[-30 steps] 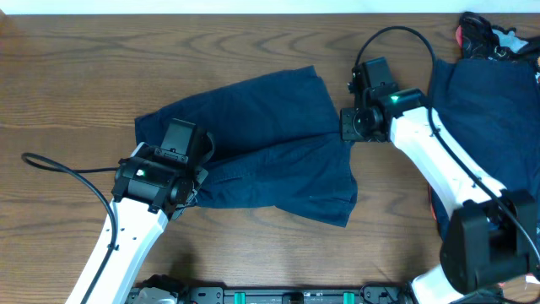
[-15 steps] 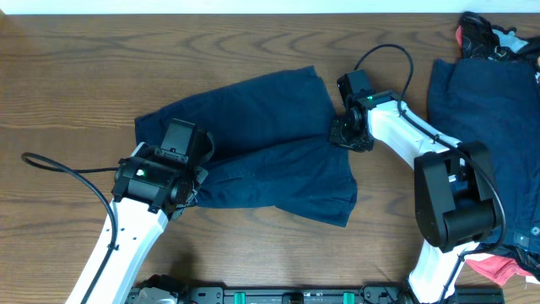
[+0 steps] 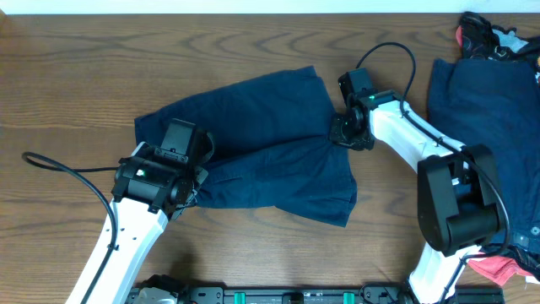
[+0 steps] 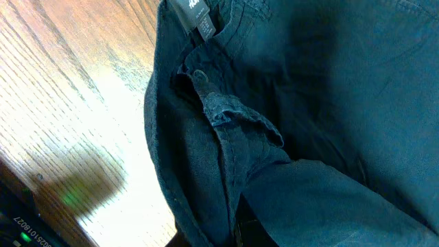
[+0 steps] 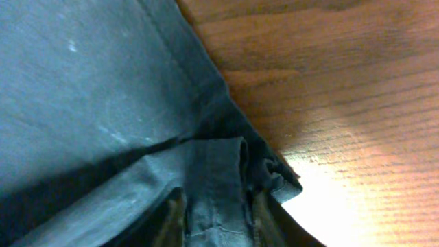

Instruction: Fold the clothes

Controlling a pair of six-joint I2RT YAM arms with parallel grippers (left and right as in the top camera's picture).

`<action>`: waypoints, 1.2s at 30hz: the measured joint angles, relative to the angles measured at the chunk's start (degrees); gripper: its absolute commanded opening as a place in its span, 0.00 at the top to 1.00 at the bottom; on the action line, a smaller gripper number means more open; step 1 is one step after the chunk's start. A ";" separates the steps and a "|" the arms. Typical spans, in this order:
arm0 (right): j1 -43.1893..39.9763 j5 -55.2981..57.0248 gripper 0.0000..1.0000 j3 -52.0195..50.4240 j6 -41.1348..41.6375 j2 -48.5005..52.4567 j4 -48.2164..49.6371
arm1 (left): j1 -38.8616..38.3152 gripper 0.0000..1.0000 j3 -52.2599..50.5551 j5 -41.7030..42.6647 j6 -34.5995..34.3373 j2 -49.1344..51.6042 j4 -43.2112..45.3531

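Note:
The navy-blue shorts (image 3: 261,143) lie spread on the wooden table, legs pointing right. My left gripper (image 3: 191,191) is at their lower left end and shut on the waistband (image 4: 206,171), near the label and button; cloth hides most of its fingers. My right gripper (image 3: 340,135) is at the right edge where the two legs meet. It is closing on a fold of the hem (image 5: 216,199), with a finger on each side. A second navy garment (image 3: 485,110) lies at the far right.
Pink-red and black pieces (image 3: 477,34) are bunched at the top right corner. Another pink-red piece (image 3: 499,268) shows at the bottom right by the right arm's base. A black cable (image 3: 59,165) loops left of the left arm.
My right gripper has moved a little left and down onto the right edge of the shorts, and the arm has swung round. The left arm and the shorts have not moved.

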 measured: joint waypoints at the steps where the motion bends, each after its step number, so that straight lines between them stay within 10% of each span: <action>1: 0.00 -0.02 0.83 0.00 0.13 -0.28 -0.09 | 0.00 0.94 0.00 0.00 0.07 0.02 0.00; 6: 0.00 -0.09 0.99 0.00 0.22 -0.61 -1.40 | 0.00 0.94 0.00 0.00 0.17 0.02 0.00; 23: 0.00 0.39 0.99 2.73 -4.44 -9.68 -9.55 | 0.00 0.94 0.00 -0.02 0.35 0.02 0.00; 36: 0.02 1.81 0.99 7.48 -15.82 -19.56 2.23 | 1.70 0.94 0.00 0.00 0.24 0.02 5.33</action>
